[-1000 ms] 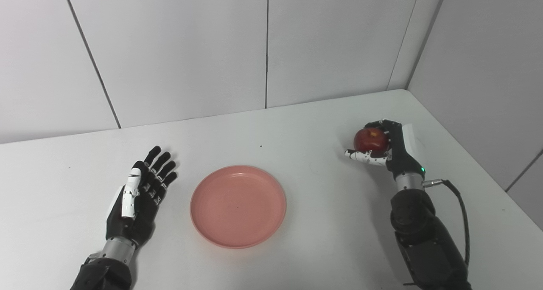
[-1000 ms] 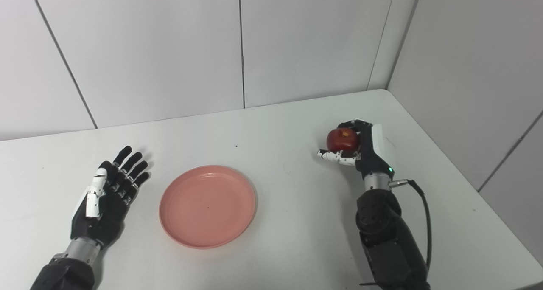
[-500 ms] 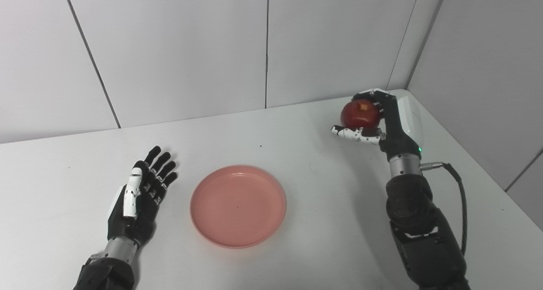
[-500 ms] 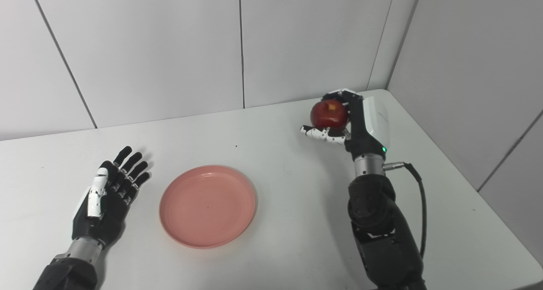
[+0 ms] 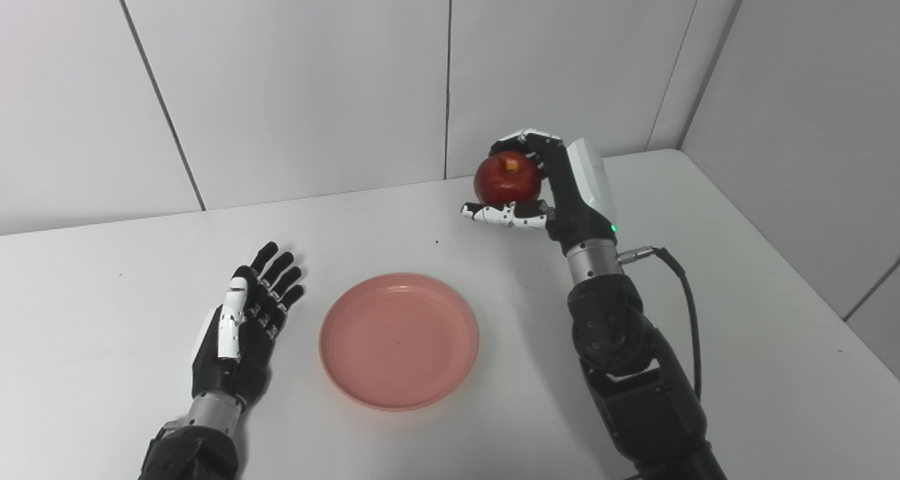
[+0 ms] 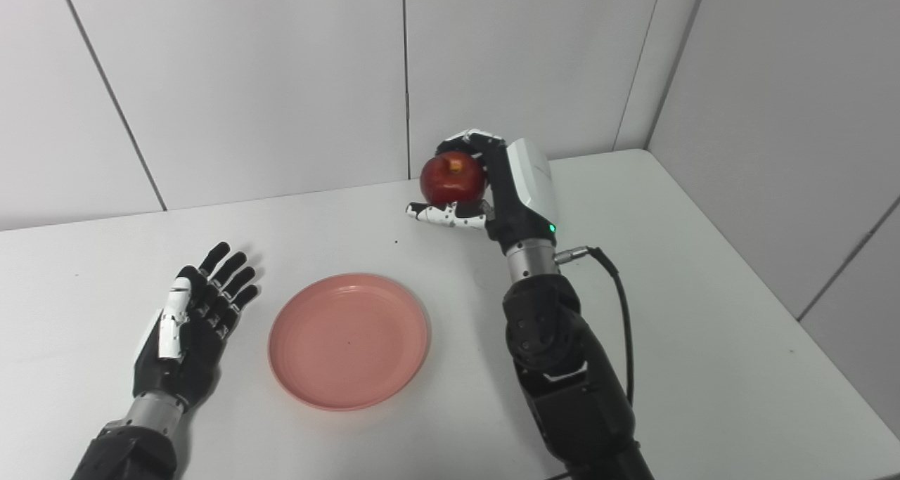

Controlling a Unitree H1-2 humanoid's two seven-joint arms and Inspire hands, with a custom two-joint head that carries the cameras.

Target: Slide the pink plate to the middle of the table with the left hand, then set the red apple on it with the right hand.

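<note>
White wall panels with dark seams fill the upper half of the frame, and below them a plain white worktop runs across the lower half, its far right corner meeting the grey side wall.

Low and centre in the frame, the pink plate lies flat on the worktop with nothing on it.

Just left of the plate, apart from its rim, the left robot hand rests released, palm up, with its black fingers spread and pointing toward the upper right. It holds nothing. Its forearm enters from the lower left edge.

Right of centre, the right arm rises from the bottom edge, with a black cable looping off the wrist. The right robot hand is raised clear of the worktop and clasps the red apple, fingers curled over the top and the white thumb underneath. Stem dimple facing up, the apple hangs up and to the right of the plate, against the base of the wall panels.
</note>
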